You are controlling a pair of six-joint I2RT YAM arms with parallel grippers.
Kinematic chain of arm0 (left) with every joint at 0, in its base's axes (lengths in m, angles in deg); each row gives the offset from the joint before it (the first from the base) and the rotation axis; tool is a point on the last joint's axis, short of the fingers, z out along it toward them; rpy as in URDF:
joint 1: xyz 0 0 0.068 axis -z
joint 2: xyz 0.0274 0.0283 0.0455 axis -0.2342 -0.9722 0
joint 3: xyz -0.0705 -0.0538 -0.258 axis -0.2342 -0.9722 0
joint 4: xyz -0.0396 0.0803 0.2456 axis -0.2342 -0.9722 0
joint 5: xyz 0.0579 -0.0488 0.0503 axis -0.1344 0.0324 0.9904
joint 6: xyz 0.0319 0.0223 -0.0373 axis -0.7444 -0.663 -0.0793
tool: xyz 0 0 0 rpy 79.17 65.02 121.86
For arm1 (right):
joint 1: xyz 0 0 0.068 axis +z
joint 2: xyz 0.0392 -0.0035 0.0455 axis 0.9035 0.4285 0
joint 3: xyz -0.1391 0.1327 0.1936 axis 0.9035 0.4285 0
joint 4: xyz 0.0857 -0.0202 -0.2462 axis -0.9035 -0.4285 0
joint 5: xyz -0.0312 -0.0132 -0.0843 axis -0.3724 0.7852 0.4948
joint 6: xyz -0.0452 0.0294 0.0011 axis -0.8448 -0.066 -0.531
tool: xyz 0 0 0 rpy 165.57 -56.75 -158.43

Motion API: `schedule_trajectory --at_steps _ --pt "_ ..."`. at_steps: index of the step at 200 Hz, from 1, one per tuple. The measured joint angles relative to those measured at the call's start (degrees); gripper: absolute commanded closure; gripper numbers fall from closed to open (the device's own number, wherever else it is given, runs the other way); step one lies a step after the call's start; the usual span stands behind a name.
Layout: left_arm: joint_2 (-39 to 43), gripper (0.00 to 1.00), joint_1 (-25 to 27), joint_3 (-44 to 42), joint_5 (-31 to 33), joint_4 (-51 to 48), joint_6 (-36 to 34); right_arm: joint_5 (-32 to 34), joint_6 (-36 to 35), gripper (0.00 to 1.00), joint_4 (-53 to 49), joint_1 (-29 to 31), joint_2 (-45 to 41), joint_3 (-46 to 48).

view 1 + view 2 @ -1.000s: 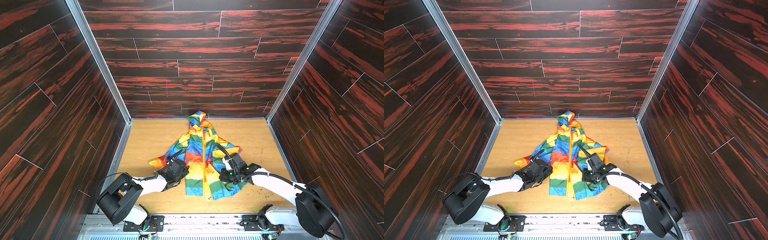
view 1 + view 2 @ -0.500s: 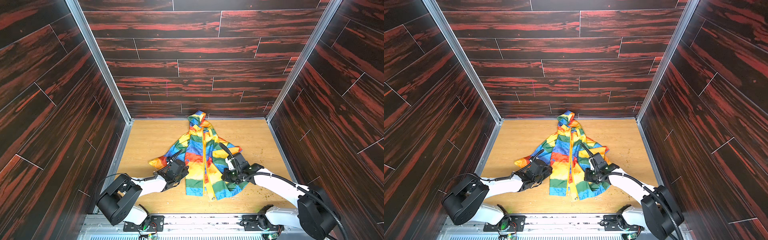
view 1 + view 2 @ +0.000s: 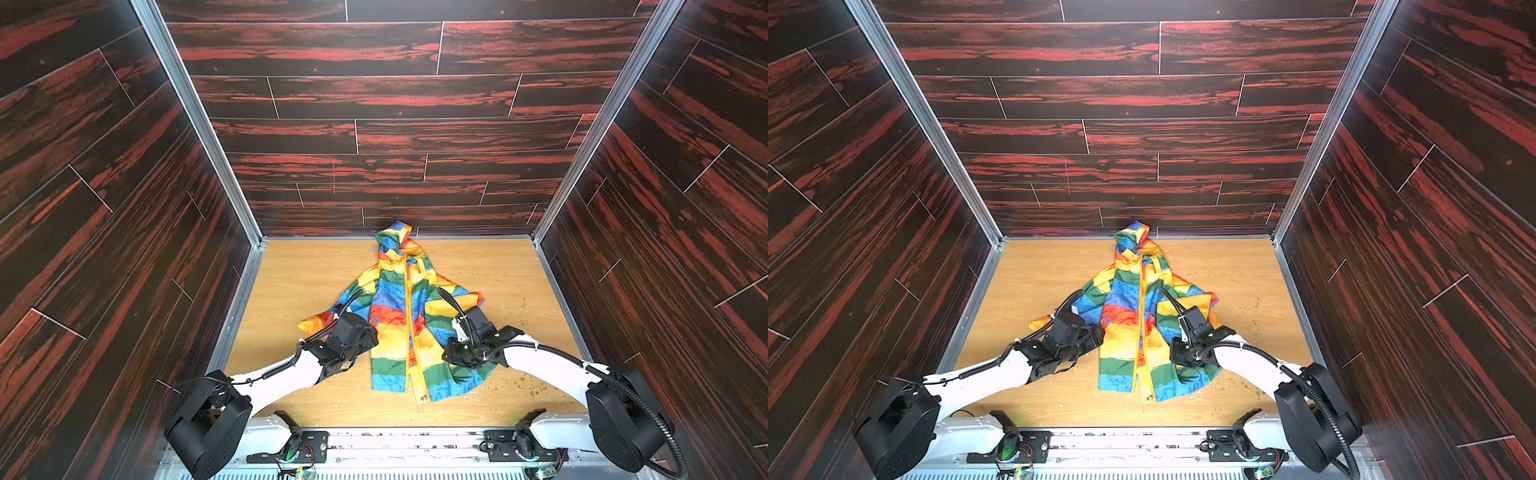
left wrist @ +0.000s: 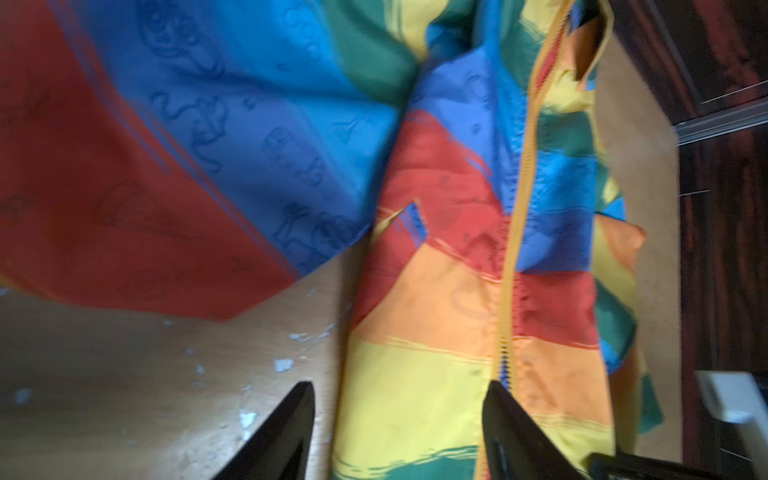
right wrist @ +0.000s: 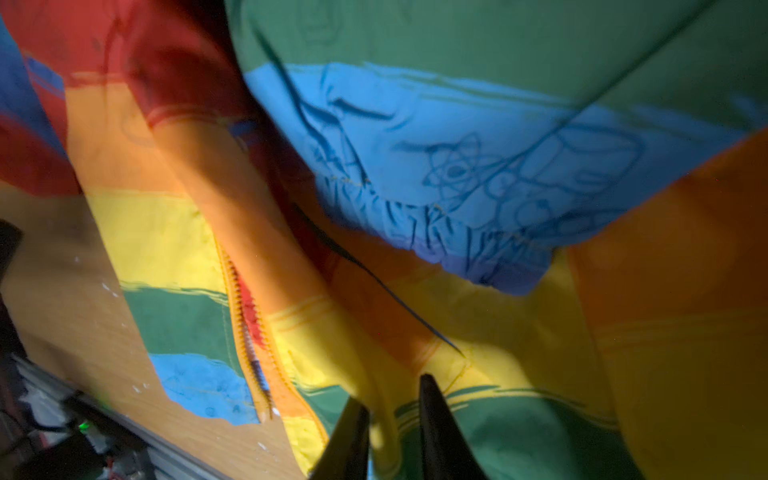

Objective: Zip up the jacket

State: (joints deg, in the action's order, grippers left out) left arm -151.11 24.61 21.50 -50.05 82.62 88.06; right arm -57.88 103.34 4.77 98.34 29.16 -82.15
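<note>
At the middle of the pale wooden surface (image 3: pixel 299 282) lies the thin, shiny, rainbow-striped hooded jacket (image 3: pixel 395 324), creased, its hood at the far end. The left gripper (image 4: pixel 399 384) gapes wide over a yellow stripe. The right gripper (image 5: pixel 390 390) is narrowly parted, with a puckered yellow fold between its fingers (image 5: pixel 440 432).

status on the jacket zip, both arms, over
Both low: left gripper open astride a jacket panel; right gripper narrow around a fabric fold, grip unclear. The zipper teeth apart near hem. Nothing across it.
</note>
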Motion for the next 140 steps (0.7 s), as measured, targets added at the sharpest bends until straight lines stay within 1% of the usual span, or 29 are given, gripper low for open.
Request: schedule_trajectory --at_steps 7,18,38,53,79,117,140 --pt "-0.02 0.26 0.28 0.52 -0.22 -0.07 -0.42 0.15 -0.11 0.47 -0.31 0.0 -0.07 -0.02" --pt "-0.13 0.25 0.68 1.14 -0.63 -0.07 -1.05 0.33 0.39 0.41 -0.5 -0.02 -0.28 -0.04" --pt "-1.33 0.23 1.38 2.1 -1.86 0.63 -1.7 0.44 0.22 0.36 -1.25 -0.04 -0.7 -0.07" --pt "-2.82 0.21 1.95 2.64 -2.86 1.18 -2.03 0.66 0.28 0.34 -1.86 -0.04 -1.31 -0.07" --pt "-5.49 0.2 3.17 3.89 -4.24 1.88 -2.6 1.07 0.72 0.34 -3.08 -0.04 -3.74 -0.07" --pt "-6.6 0.2 4.61 5.11 -5.38 3.04 -3.23 1.95 2.75 0.34 -5.75 0.35 -9.49 -0.17" --pt "-7.34 0.2 5.07 5.7 -5.88 3.98 -3.5 2.32 4.66 0.33 -7.69 1.57 -13.2 -0.17"
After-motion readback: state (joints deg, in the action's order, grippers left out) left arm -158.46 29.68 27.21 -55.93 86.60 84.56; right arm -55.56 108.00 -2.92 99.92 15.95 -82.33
